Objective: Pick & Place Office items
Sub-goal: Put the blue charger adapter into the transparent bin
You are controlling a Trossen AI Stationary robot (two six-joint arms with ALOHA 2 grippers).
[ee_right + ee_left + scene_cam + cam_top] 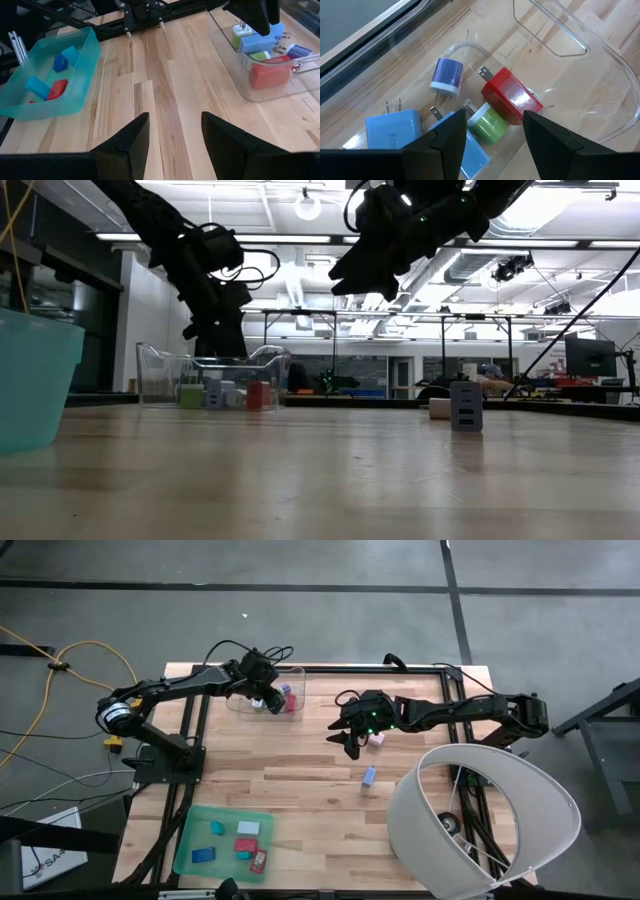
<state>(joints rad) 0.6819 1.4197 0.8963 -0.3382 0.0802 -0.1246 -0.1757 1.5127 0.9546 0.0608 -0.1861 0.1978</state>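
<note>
My left gripper (495,120) hangs open over the clear bin (293,675) at the table's far side. In the bin lie a red plug block (512,95), a green-and-white piece (487,124) seen between my fingertips, a violet-blue plug (446,76) and two blue blocks (392,131). My right gripper (175,145) stands open over mid-table with nothing between its fingers. Just beside it a pink piece (377,739) rests on the wood, and a pale blue block (369,776) stands nearer the front. The green tray (186,832) at the near left holds several blue and red pieces.
A big white cylinder (500,790) stands over the table's near right corner. A dark frame runs along the table's far edge (400,667). Bare wood (165,85) stretches between the tray and the bin. Yellow cables (60,665) lie on the floor beyond the left side.
</note>
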